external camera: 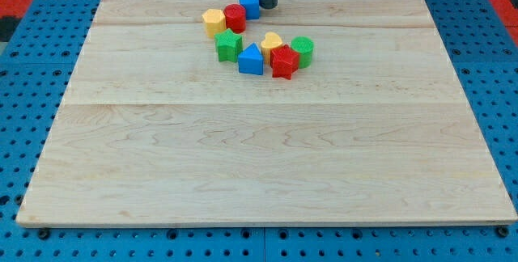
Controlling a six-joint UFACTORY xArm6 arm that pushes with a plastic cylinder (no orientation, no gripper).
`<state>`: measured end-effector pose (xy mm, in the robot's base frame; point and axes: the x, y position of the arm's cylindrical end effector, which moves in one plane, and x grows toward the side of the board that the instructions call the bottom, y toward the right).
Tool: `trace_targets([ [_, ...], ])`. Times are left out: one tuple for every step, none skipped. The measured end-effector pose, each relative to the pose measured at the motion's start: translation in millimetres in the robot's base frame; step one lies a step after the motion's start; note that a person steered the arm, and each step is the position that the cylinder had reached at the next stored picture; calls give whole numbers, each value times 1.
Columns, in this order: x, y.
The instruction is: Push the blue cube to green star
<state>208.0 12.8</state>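
Observation:
The blue cube (249, 3) sits near the view's top edge of the wooden board (267, 165), touching a red cylinder (235, 18) at its lower left. The green star (228, 45) lies below them, a short way toward the view's bottom. My tip (267, 7) is just right of the blue cube, at or nearly at its right side.
A yellow block (214, 22) sits left of the red cylinder. A blue triangle (252, 59), yellow heart (272, 44), red star (283, 61) and green cylinder (303, 50) cluster right of the green star.

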Motion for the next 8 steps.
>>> trace_targets([
  [-15,-15],
  [-10,-81],
  [-10,-137],
  [-10,-154],
  [-9,-134],
  [3,-131],
  [16,-130],
  [20,-110],
])
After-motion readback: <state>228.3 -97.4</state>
